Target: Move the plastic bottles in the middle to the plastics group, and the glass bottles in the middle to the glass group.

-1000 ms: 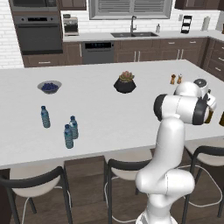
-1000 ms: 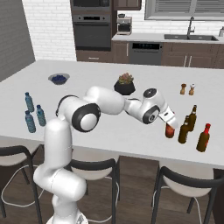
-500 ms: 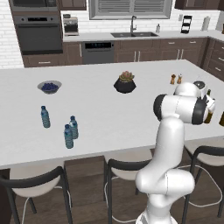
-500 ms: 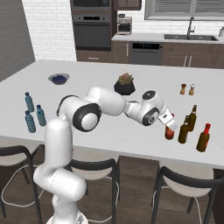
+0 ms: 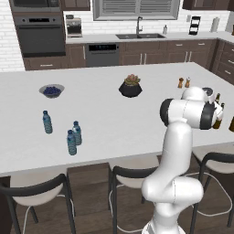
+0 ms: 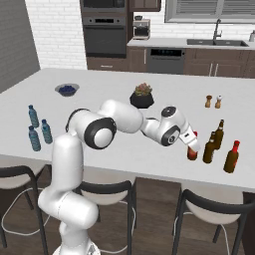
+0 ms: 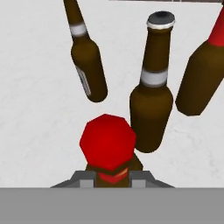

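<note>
From the left base view you see the white arm bent over the right end of the white counter (image 5: 114, 119), its hand hidden behind the elbow; brown glass bottles (image 5: 218, 119) peek out just past it. Three small water bottles (image 5: 73, 137) stand, two of them close together, at the counter's left, near a bowl of berries (image 5: 51, 90); a dark pot with a plant (image 5: 130, 87) sits mid-counter, with salt and pepper shakers (image 5: 183, 82) beyond.

From the right base view you see the claw (image 6: 191, 147) pinching the neck of a red-capped bottle (image 6: 192, 152) that stands just beside three other brown bottles near the counter's front edge. A wall oven (image 6: 104, 27) and sink (image 6: 216, 42) line the back of the kitchen; dark stools (image 6: 209, 209) stand below.

From the hand view you look straight down on the red cap (image 7: 107, 142), the claw's fingers (image 7: 83, 176) closed on the neck beneath it. A silver-banded bottle (image 7: 152, 105) stands right next to it; whether they touch is unclear.
</note>
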